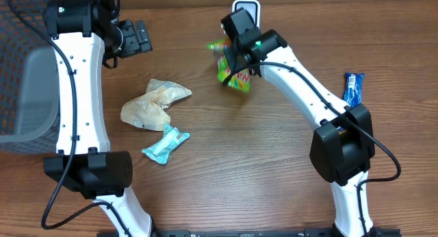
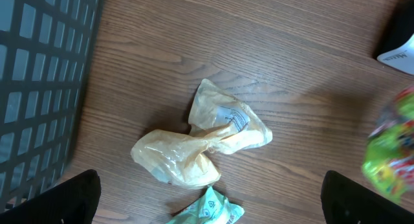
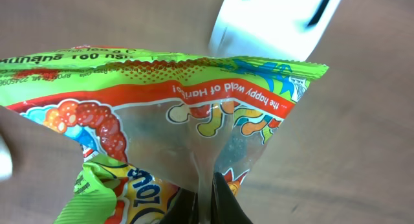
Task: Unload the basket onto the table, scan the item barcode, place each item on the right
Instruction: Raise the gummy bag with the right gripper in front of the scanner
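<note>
The right pincer [image 1: 237, 57] is clamping tight on the candy bag [image 3: 162, 101], biting only a thin fold of film. The bag is fanning out beyond the fingertips, between them and the scanner [image 1: 245, 7], and hanging just in front of it. From here the slick film could be sliding out of so small a bite. The crumpled bag could also be turning its barcode away from the scanner (no barcode is showing in any view). The left pincer [image 1: 139, 35] is gaping wide, gripping nothing, well to the left of the scanner.
</note>
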Controlling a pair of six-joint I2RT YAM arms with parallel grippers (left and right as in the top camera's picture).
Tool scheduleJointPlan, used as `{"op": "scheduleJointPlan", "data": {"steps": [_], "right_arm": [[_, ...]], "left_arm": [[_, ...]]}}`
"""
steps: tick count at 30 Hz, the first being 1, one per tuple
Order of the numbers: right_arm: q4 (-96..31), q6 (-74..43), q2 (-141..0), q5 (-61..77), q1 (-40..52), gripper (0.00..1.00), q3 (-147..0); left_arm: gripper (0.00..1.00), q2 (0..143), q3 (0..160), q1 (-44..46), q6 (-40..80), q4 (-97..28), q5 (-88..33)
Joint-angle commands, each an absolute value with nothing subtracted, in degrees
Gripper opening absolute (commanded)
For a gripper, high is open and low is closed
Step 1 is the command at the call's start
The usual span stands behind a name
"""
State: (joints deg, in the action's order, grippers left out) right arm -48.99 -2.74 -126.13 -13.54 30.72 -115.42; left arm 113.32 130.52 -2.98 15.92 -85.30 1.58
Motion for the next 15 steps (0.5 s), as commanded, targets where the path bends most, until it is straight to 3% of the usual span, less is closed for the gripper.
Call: {"op": "scheduleJointPlan", "data": {"steps": [1, 15], "right_arm": [[-45.3, -1.5, -125.5, -18.5, 29.2, 0.04, -117.3], [-35.1, -4.5, -126.5, -4.8, 23.5, 0.03, -122.5]], "left_arm": [[1.0, 113.1, 130.2, -2.6, 15.4, -85.2, 1.9], [1.0, 113.1, 130.2, -2.6, 15.4, -85.2, 1.9]]}}
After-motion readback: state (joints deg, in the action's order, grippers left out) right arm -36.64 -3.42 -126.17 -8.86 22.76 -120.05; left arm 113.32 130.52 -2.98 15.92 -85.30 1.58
